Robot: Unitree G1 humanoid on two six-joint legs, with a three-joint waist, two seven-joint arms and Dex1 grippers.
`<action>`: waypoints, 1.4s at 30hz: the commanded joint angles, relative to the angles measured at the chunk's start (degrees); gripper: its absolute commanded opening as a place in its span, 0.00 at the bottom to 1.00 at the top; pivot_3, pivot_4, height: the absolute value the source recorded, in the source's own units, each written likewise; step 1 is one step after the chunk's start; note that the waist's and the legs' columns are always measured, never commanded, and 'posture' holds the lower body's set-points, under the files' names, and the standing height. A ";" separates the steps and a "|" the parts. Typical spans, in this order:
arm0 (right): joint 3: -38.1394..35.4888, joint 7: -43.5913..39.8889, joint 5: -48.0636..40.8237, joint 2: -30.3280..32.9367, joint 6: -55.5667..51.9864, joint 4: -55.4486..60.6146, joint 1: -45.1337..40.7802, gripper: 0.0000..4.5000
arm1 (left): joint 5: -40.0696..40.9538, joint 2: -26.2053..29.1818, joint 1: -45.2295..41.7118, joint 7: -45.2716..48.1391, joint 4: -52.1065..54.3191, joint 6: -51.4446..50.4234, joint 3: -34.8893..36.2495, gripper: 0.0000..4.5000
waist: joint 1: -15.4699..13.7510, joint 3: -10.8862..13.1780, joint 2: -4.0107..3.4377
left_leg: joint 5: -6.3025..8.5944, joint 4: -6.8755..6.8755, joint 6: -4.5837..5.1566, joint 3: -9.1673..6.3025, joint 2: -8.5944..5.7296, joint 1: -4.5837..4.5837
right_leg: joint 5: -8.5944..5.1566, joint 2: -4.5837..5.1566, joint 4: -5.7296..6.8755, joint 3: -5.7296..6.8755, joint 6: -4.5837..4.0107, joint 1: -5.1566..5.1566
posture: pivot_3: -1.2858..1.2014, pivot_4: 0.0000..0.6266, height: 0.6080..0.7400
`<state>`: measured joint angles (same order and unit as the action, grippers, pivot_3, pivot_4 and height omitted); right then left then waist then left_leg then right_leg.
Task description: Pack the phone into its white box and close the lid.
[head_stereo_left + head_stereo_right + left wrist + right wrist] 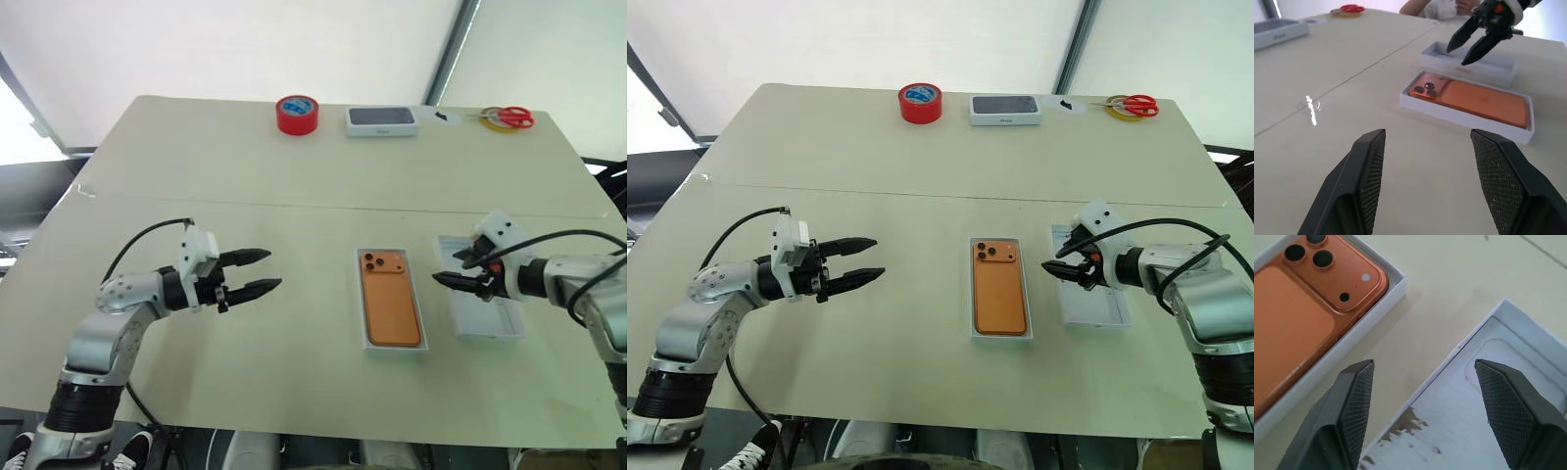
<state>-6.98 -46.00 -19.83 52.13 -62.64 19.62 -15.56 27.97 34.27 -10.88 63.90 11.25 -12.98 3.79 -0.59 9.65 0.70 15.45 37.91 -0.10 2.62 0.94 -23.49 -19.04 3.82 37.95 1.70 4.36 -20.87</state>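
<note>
On the near half of the pale table (294,186), the left gripper (253,273) hovers above the surface, its 2 black fingers (1366,181) spread apart with nothing between them, pointing across toward the middle of the table. Just past it toward the centre lies the white box (394,345), with the phone (390,304) resting inside it, orange back up and its dark camera lenses at the far corner. Beside the box on the robot's right, a small gap between them, sits the lid (490,323), lying with its plain white inside facing up; a rounded outline is pressed into that inner face and some brownish marks show near 1 edge. The right gripper (458,268) hangs over the lid's far end, tilted downward, its 2 fingers (1354,406) parted and holding nothing; 1 fingertip is over the lid's inner face and the other over the bare strip of table between lid and box. Along the far edge stand a red tape roll (297,114), a closed white box with dark top (382,120), and red-handled scissors (507,117) lying across a yellow tape ring (493,118).
</note>
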 commanded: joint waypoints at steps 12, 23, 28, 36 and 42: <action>-7.18 15.54 -14.54 -4.85 -29.86 8.00 -6.94 0.76 | 1.19 2.26 2.71 7.96 -3.33 9.52 0.69 0.64 | 1.34 0.00 -0.04 | 0.00 -0.27 0.00 0.02 -0.02 -0.11 | 0.00 0.01 -0.01 -0.01 -0.01 -0.23 | 0.52 0.24 1.00; -2.54 29.71 -27.30 -1.29 -29.86 0.75 -9.30 0.76 | 9.28 2.17 4.16 3.96 3.46 -1.24 2.07 0.64 | 1.40 0.00 -0.04 | -0.01 -0.26 0.02 0.06 -0.03 -0.16 | 0.01 0.00 0.01 -0.01 0.01 -0.26 | 0.52 0.24 1.00; -1.26 34.41 -32.33 -2.18 -29.86 -1.58 -11.88 0.76 | 7.95 3.36 6.33 4.91 5.18 -0.12 1.48 0.64 | 1.44 0.00 -0.04 | -0.01 -0.27 0.03 0.08 -0.03 -0.16 | 0.01 -0.05 0.01 -0.02 0.01 -0.28 | 0.52 0.24 1.00; -0.19 39.79 -36.52 -2.62 -29.86 -3.46 -12.10 0.77 | 5.87 5.94 4.91 6.44 2.02 -3.30 -1.34 0.76 | 1.31 0.00 -0.04 | 0.00 -0.24 0.04 0.08 -0.03 -0.19 | 0.01 -0.05 0.01 -0.02 0.01 -0.28 | 0.52 0.24 1.00; -0.77 42.14 -38.53 -3.35 -29.86 -4.70 -11.82 0.77 | 8.10 6.76 5.93 8.46 3.64 -5.16 -1.11 0.99 | 1.37 0.00 -0.04 | -0.01 -0.25 0.04 0.09 -0.02 -0.33 | 0.01 -0.07 0.02 -0.02 0.02 -0.44 | 0.52 0.24 1.00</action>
<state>-7.01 -4.42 -56.87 49.04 -92.13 15.28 -26.97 34.48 40.31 -5.12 71.45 13.13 -17.37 2.36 0.78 9.65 0.66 15.45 37.66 -0.05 2.71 0.92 -23.82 -19.03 3.76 37.97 1.68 4.38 -21.31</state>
